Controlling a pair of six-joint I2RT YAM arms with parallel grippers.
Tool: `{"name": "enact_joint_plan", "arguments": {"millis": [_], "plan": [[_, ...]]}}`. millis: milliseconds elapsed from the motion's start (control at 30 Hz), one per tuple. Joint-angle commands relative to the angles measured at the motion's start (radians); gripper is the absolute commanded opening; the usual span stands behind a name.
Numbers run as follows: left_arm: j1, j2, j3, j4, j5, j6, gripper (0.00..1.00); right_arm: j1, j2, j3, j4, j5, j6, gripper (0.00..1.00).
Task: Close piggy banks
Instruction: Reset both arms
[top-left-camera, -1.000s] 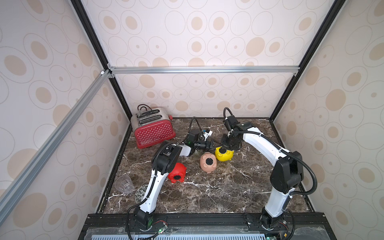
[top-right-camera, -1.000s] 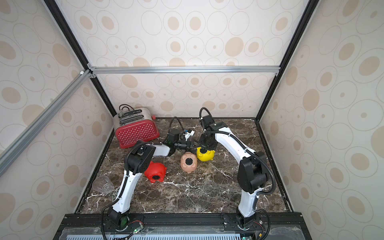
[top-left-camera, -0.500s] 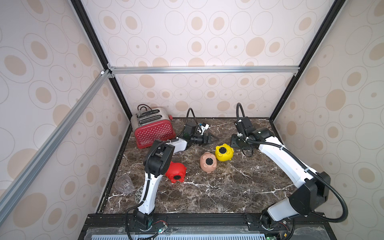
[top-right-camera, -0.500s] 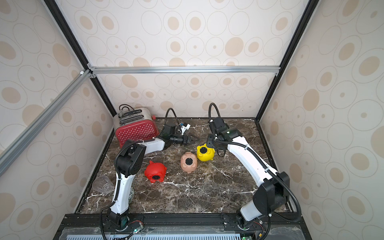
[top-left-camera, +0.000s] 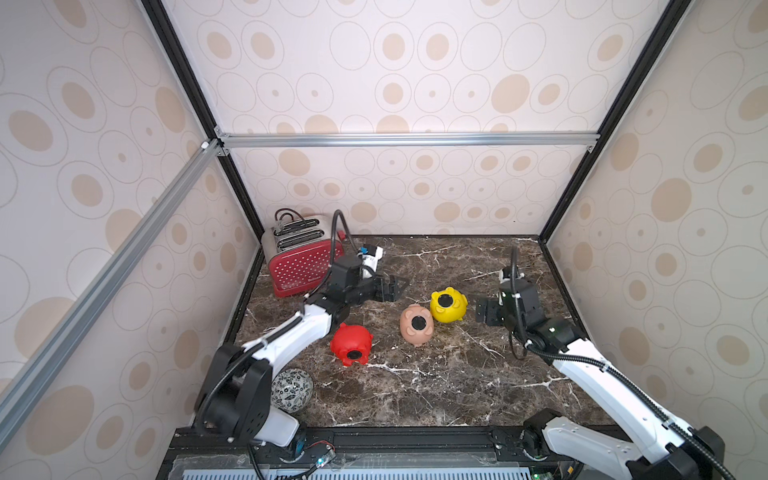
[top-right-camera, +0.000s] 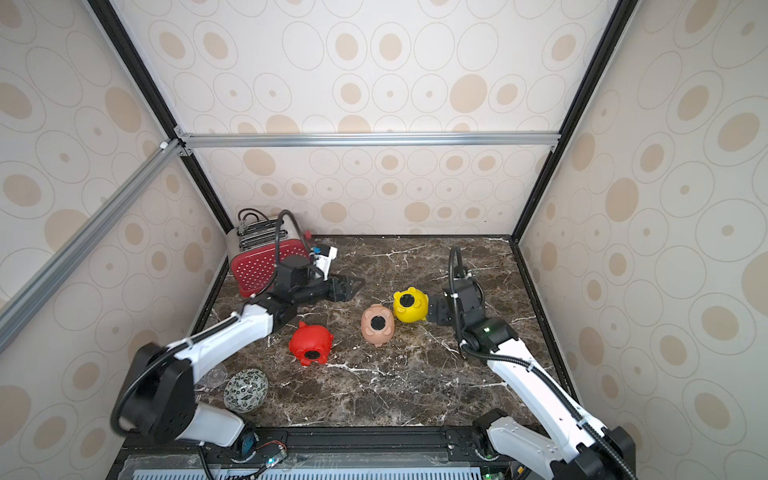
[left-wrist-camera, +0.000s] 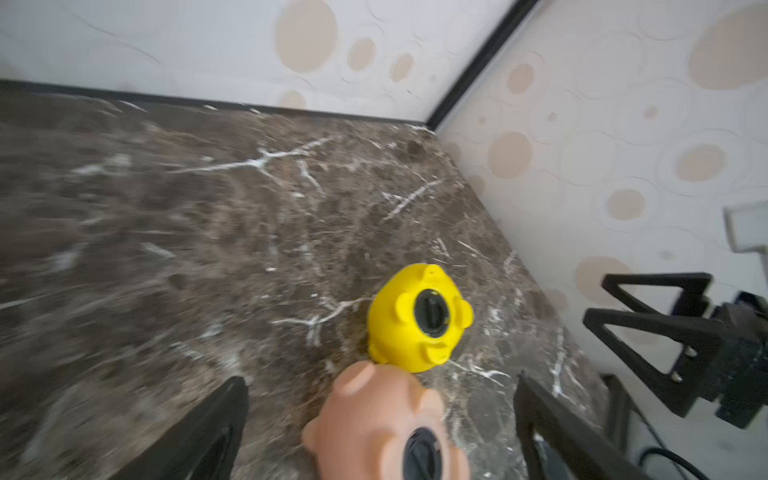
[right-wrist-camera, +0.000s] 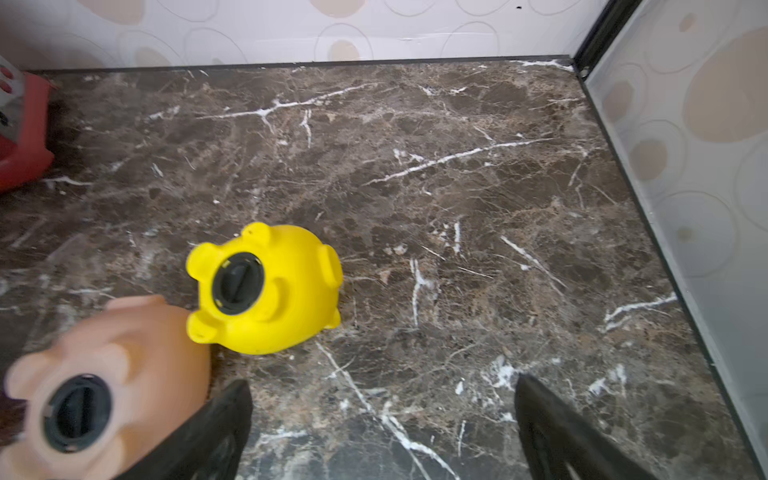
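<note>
Three piggy banks lie belly-up in a row on the marble floor in both top views: red (top-left-camera: 352, 344), peach-pink (top-left-camera: 417, 325) and yellow (top-left-camera: 448, 305). The yellow piggy bank (right-wrist-camera: 270, 291) and the peach-pink piggy bank (right-wrist-camera: 112, 374) each show a black round plug in the belly hole. The red one shows a dark disc there. My left gripper (top-left-camera: 395, 288) hovers open behind the peach-pink piggy bank (left-wrist-camera: 382, 424), holding nothing. To the right of the yellow pig, my right gripper (top-left-camera: 484, 309) stands open and empty, apart from it.
A red polka-dot toaster (top-left-camera: 303, 259) stands in the back left corner, close behind the left arm. A black-and-white patterned ball (top-left-camera: 292, 390) and a clear cup (top-right-camera: 214, 376) lie at the front left by the left arm's base. Enclosure walls bound the floor.
The right gripper has opened and drawn back to the right, off the yellow pig. The left gripper has pulled back left toward the toaster. The pigs lie where they were.
</note>
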Motion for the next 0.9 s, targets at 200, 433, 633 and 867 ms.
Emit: {"name": "enact_joint_plan", "arguments": {"millis": [200,433,633,867], "plan": [[0.009,-0.508,-0.364,-0.064,-0.73,0.126,0.99,-0.011,-0.172,-0.274,0.348,0.164,-0.139,1.0],[0.012,-0.594,-0.514,-0.013,-1.041,0.259,0.99,-0.018,-0.166,-0.452,0.6,0.269,-0.208,1.0],[0.059,-0.57,-0.595,0.177,-1.085,0.392,0.99,-0.067,-0.111,-0.531,0.746,0.281,-0.249,1.0],[0.281,-0.309,-0.648,0.414,-0.903,0.395,0.99,-0.153,0.085,-0.58,1.032,0.255,-0.244,1.0]]}}
